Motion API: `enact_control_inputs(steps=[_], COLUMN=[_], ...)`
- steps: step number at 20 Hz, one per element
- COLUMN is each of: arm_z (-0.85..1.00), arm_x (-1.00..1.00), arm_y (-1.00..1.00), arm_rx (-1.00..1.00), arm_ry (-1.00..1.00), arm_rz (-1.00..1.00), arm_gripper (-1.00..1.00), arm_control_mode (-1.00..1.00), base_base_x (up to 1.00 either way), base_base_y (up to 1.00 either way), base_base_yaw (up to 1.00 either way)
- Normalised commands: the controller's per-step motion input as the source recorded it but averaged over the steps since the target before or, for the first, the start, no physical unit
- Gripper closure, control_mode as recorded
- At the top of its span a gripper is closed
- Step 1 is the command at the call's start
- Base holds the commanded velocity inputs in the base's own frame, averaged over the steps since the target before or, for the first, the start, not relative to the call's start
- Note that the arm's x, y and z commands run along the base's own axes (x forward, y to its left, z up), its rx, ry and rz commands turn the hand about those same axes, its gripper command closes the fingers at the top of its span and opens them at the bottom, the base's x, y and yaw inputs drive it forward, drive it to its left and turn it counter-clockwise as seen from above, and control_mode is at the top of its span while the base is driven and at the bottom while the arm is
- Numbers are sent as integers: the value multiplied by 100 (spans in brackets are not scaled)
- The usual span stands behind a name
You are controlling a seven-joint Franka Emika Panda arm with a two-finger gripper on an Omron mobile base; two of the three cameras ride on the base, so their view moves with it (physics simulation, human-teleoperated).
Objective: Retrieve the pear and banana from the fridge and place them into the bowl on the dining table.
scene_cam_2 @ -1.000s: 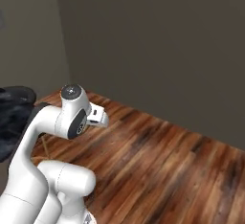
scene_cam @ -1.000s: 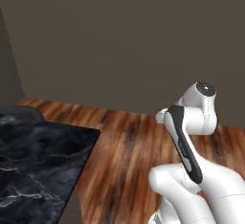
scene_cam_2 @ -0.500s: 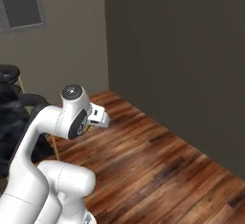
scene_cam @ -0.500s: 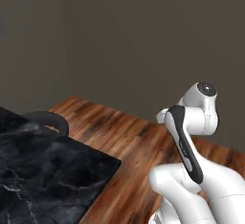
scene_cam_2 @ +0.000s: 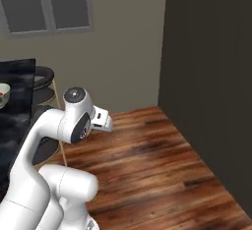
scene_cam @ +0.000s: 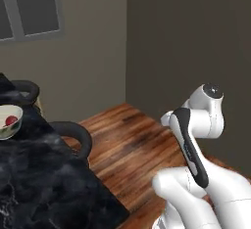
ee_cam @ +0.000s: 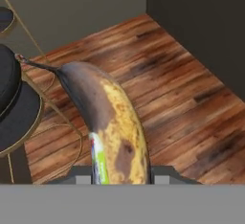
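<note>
Banana [ee_cam: 112,127] is pinched in the gripper [ee_cam: 122,177], fingers pressed against its sides near the bottom of the hand view. It sticks out ahead of the hand, stem end pointing away, with a lot of brown on one side and a little sticker near the grip. Under it is just wood floor [ee_cam: 182,89], so it's hanging in the air with nothing to catch it.

The bowl [scene_cam: 9,120] sits on the dining table [scene_cam: 44,184] far off to the left in the left base view, and it has something red in it already. I can't tell from here if that's the pear. There are dark round chairs [scene_cam: 73,137] tucked along the table edge between me and the bowl. The arm [scene_cam_2: 64,130] is folded up high and close to the base, which looks like a carry pose to me.

So I'd call this the transport leg for the banana. My plan: keep the grip exactly as it is, keep the arm tucked while the base rolls in, and don't swing anything until I'm parked alongside the table. The chairs are the thing I'd clip, so I'd come in where the table edge is free. Then reach over with the banana above the rim, lower it inside, and only then let go. It's long compared to the bowl, so dropping it from height could bounce it out.
</note>
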Motion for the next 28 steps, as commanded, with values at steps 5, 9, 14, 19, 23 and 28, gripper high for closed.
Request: enact_control_inputs(steps=[5, 9, 14, 19, 23, 28], arm_z=[0, 0, 0, 0, 0, 0], arm_x=[0, 0, 0, 0, 0, 0], arm_y=[0, 0, 0, 0, 0, 0], arm_rx=[0, 0, 0, 0, 0, 0], arm_ry=[0, 0, 0, 0, 0, 0], arm_rz=[0, 0, 0, 0, 0, 0], arm_gripper=[100, 100, 100, 100, 100, 100], arm_control_mode=[100, 100, 100, 100, 100, 100], base_base_x=[100, 100, 100, 100, 100, 100], base_base_y=[-33, -19, -24, -44, -59, -68], base_base_yaw=[59, 64, 63, 59, 55, 51])
